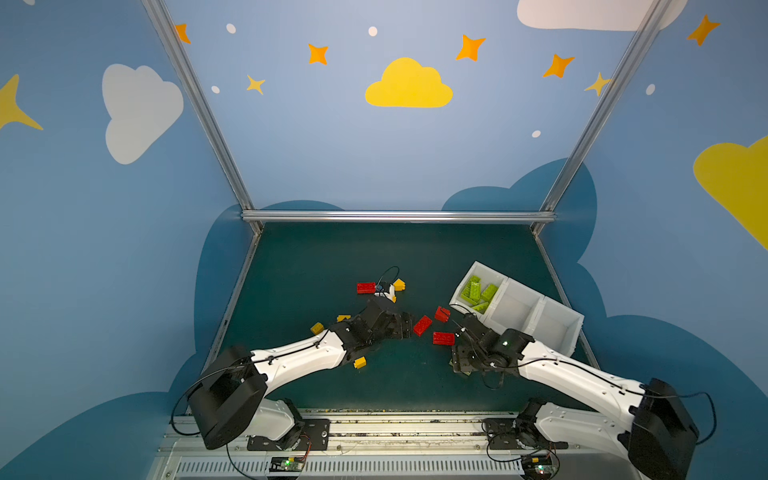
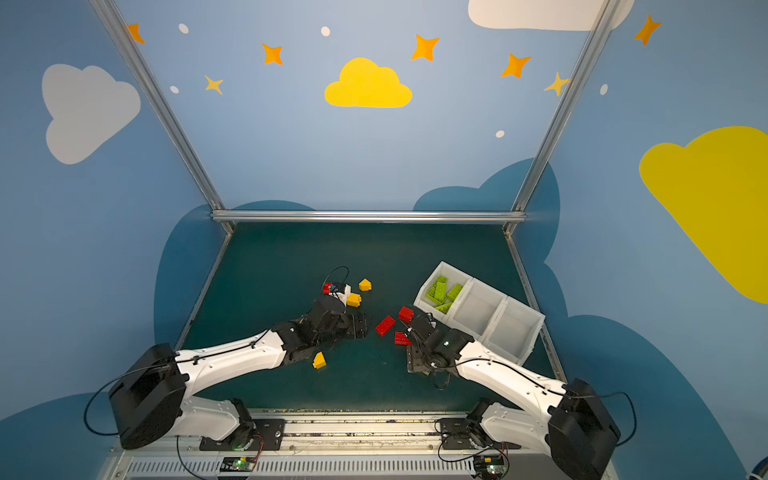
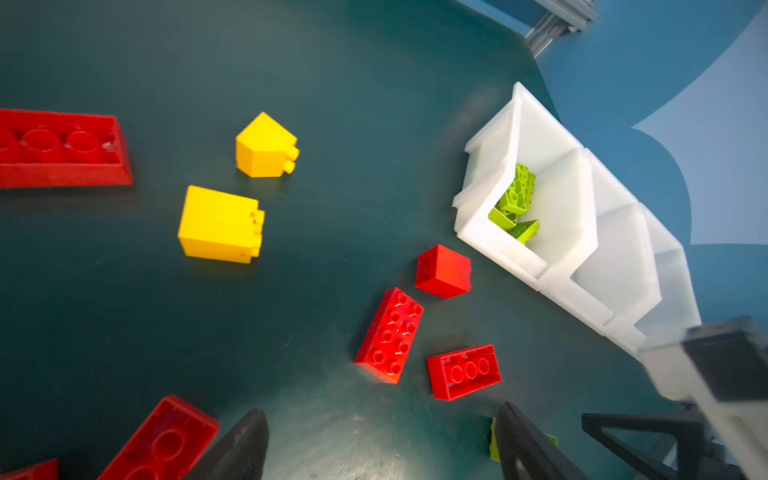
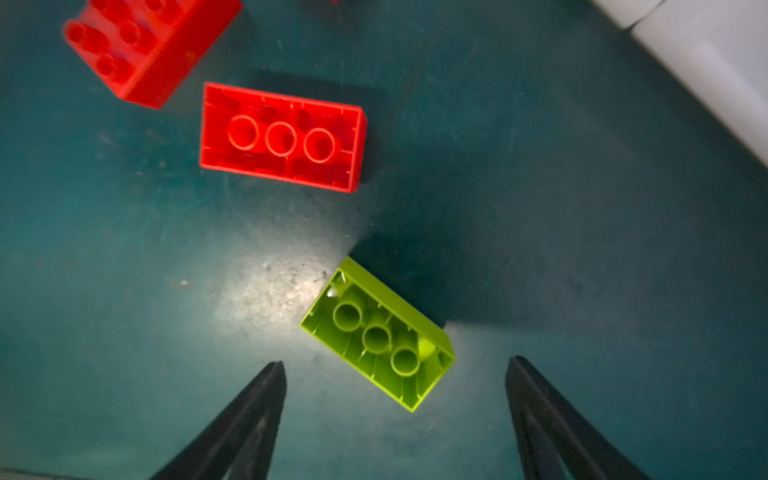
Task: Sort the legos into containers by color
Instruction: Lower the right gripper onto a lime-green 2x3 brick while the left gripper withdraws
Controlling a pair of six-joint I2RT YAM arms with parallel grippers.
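**Op:** Left tool state?
**Eng:** Your left gripper (image 3: pixel 381 409) is wide open with nothing in it. Only bare mat (image 3: pixel 332 249) shows in the gap. A red brick (image 3: pixel 162 440) lies upside down just beside one finger (image 3: pixel 245 444), not gripped.

**Op:** Right?
**Eng:** Your right gripper (image 4: pixel 397 362) is spread just as wide and has hold of nothing. A green brick (image 4: pixel 376 332) lies upside down on the mat, skewed, with one end reaching in between the fingertips. Neither finger touches it.

**Op:** Bins?
**Eng:** The bins (image 1: pixel 559 347) sit on the right of the mat, three joined in a slanted row running from far left to near right. The far-left one holds a pile of green bricks (image 1: pixel 478 291).

**Op:** Loose bricks?
**Eng:** Three red bricks (image 1: pixel 422 325) cluster mid-mat between your two grippers, just left of the bins. One is studs up, one is upside down and one is on its side. The upside-down one lies just beyond the green brick. A far red brick (image 1: pixel 365 287) lies farther back and to the left, also upside down. Yellow bricks (image 1: pixel 399 284) lie just right of it, and others lie on the left beside your left arm (image 1: pixel 299 357).
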